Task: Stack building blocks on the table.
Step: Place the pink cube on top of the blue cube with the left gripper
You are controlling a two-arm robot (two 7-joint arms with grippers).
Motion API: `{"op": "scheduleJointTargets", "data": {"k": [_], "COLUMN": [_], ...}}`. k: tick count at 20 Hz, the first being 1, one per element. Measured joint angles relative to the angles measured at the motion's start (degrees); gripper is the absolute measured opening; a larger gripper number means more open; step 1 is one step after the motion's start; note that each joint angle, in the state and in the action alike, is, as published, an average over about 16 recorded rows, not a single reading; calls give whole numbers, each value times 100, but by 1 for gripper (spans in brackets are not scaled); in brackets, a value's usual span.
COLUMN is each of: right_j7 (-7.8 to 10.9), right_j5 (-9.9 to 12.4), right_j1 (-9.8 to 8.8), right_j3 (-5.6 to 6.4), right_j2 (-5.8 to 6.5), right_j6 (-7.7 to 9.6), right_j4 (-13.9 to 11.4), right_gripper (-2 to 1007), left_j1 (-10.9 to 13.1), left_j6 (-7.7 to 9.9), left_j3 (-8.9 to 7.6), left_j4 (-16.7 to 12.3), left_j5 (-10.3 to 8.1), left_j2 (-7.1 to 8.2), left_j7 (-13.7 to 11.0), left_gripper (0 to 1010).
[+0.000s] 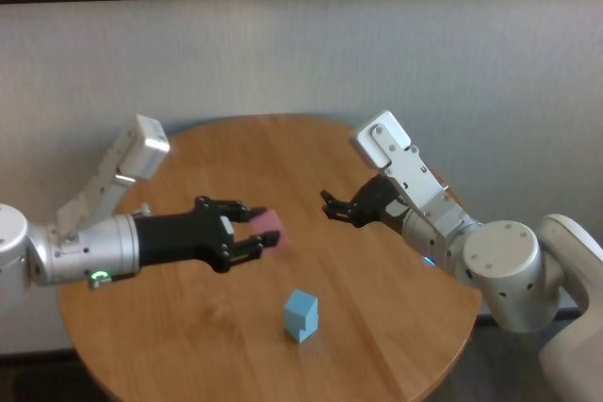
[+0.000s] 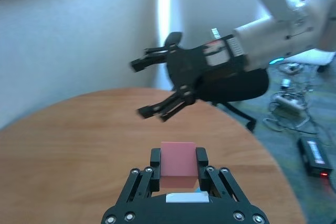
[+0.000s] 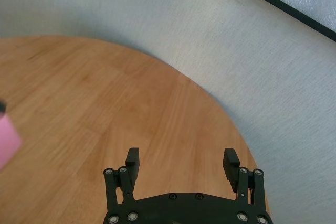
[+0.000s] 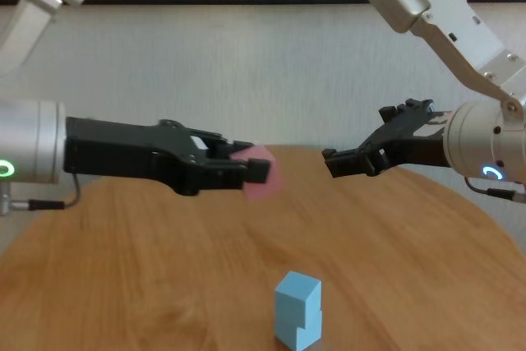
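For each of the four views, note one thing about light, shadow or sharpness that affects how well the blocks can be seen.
Head view: the blue stack is crisp, with a faint shadow on the table. Chest view: the pink block in the left gripper is soft-edged. Left wrist view: the block is sharp; a bright strip of light runs down the wall. Right wrist view: the block is a blur at the frame edge, beyond the right gripper.

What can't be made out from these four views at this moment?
- Pink block: its lower part is hidden by the left gripper in the left wrist view; the right wrist view's edge cuts it off.
- Blue blocks: both wrist views miss them.
- Table: its near edge is cut off in the head view.
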Motion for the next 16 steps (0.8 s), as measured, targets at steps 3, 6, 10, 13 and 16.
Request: {"op": "scheduleJointTargets", "data": {"k": [3,6,10,13,16], "right_j7": [0,0,0,0,0], "right_j5": [0,0,0,0,0], "right_j1": [0,0,0,0,0], "right_j3": [0,0,0,0,0], "right_j2": [0,0,0,0,0], "right_j6": [0,0,0,0,0], "right_j4": [0,0,0,0,0], "right_gripper": [1005,1005,1005,1005,1005], "left_j1": [36,60,53,16,-45], "left_j6": [45,85,127,146,148], "left_j3": [102,211,365,484,595], "left_j4": [-142,-242,-299,-280,-213], "left_j5": [-59,-96,-105,-86,-48], "left_j2": [9,18,33,37,30], "left_j7": [-92,-176,-276,-338,-382], "left_gripper": [407,407,407,407,407]}}
